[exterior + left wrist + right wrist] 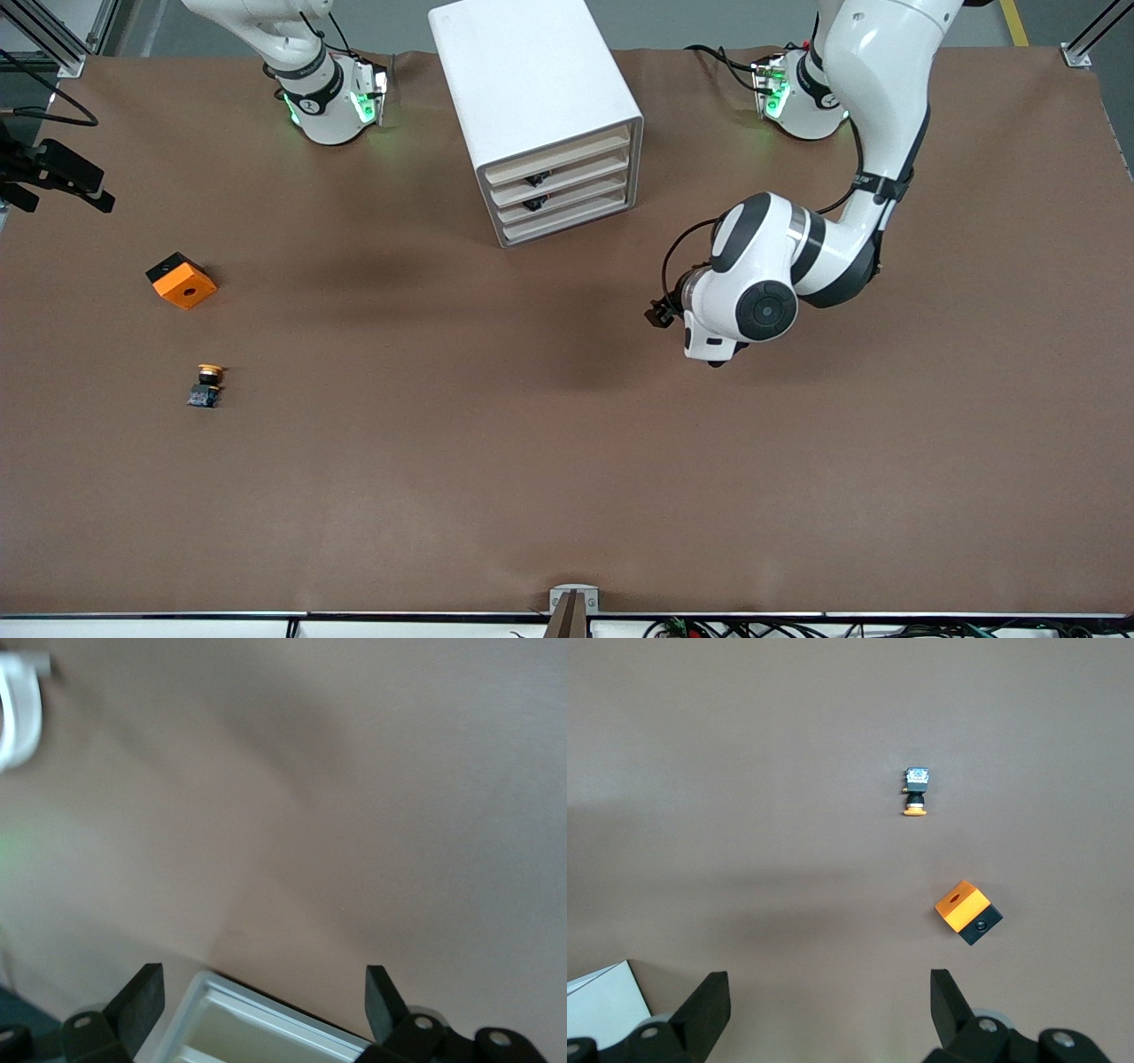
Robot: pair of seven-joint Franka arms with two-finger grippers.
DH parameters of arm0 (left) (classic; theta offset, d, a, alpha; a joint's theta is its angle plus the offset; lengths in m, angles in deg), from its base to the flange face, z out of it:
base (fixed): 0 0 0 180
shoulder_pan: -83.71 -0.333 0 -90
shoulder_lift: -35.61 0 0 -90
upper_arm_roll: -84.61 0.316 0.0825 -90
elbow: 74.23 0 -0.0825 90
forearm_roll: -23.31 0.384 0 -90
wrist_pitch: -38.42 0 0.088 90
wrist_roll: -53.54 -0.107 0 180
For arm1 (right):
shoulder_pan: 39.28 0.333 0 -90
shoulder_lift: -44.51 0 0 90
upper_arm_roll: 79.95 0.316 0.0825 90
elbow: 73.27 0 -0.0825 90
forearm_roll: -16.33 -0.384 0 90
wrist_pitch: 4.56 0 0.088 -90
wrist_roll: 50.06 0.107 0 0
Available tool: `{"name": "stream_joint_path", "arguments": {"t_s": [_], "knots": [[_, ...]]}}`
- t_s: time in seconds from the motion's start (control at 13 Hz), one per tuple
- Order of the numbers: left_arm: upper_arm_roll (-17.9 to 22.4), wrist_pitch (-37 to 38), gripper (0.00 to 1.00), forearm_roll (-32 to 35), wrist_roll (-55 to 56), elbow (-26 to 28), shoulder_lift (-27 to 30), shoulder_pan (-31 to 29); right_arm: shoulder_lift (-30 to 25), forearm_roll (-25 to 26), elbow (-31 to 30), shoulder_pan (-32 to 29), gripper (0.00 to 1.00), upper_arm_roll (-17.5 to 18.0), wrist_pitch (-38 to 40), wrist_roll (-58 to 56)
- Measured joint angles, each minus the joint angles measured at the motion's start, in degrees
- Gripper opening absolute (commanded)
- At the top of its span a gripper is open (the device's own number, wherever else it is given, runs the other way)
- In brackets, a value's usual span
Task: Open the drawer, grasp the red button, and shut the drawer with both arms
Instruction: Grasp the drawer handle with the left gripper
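The white cabinet (536,84) stands at the table's middle, near the robots' bases. Its four cream-fronted drawers (563,186) are all shut. The red-capped button is hidden. My left gripper (261,979) is open and empty, over the bare table by the cabinet's front, toward the left arm's end. A corner of the cabinet (266,1028) shows between its fingers. In the front view its fingers stick out past the left wrist (744,301). My right gripper (826,983) is open and empty, high over the table and at the left edge of the front view.
An orange cube with a hole (182,281) lies toward the right arm's end, also in the right wrist view (967,911). A yellow-orange-capped button (206,385) lies nearer the front camera than the cube, also in the right wrist view (916,790). A cabinet corner (602,1001) shows there too.
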Motion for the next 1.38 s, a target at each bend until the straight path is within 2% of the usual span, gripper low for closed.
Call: {"name": "stream_joint_path", "arguments": {"t_s": [0.31,0.77,1.15,1.38], "knots": [[0.0,-0.01,1.0,-8.9,23.15,-1.08,-3.62,0.69,0.0,0.0,0.0,0.0,1.0,0.0,-0.03,0.0],[-0.13,0.69,1.0,-22.73,45.28,-1.59,-8.19,3.72,0.0,-0.01,0.0,0.0,1.0,0.0,-0.01,0.0],[-0.77,9.69,1.0,-29.13,51.9,-1.63,-10.02,6.62,0.0,-0.05,0.0,0.0,1.0,0.0,0.0,0.02],[-0.81,14.61,0.81,-32.4,52.88,-1.64,-11.07,6.77,0.0,-0.06,0.0,0.0,1.0,0.0,0.0,0.02]]}}
